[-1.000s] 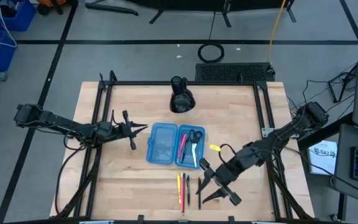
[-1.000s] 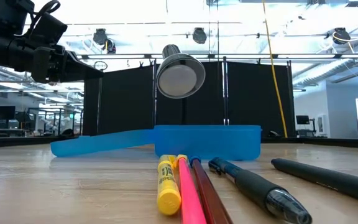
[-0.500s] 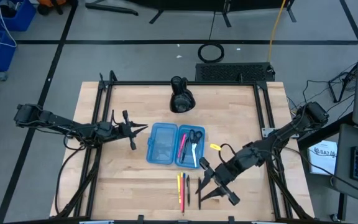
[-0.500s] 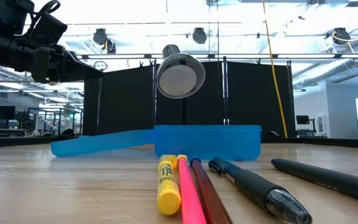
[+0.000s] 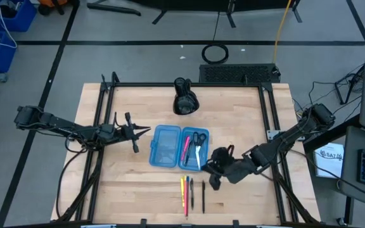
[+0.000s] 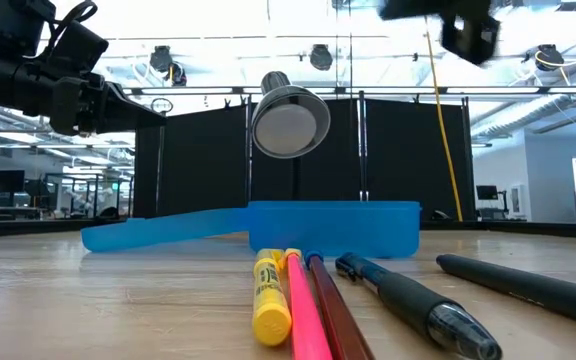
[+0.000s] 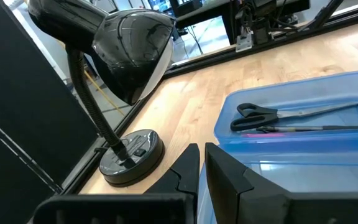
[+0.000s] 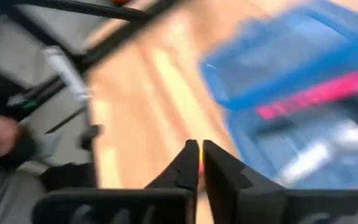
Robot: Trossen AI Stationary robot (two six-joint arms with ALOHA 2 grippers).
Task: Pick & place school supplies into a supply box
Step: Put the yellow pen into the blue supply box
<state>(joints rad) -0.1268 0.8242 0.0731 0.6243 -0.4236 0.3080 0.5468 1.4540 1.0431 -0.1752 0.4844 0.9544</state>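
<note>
Since my right tool [image 5: 215, 170], fingers nearly shut and seemingly empty, hangs beside the translucent blue plastic pencil case [image 5: 167, 147], I judge the thin, light, stiff pens [image 5: 192, 193] need mid-shaft pinching.

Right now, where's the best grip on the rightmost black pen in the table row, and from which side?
Mid-barrel, from straight above, pinching across its width. The black pen lies flat on the table, with bare wood between it and the next pen. The right gripper is nearest.

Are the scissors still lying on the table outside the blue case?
No, the scissors lie inside the right half of the open blue case, beside a pink pen.
</note>
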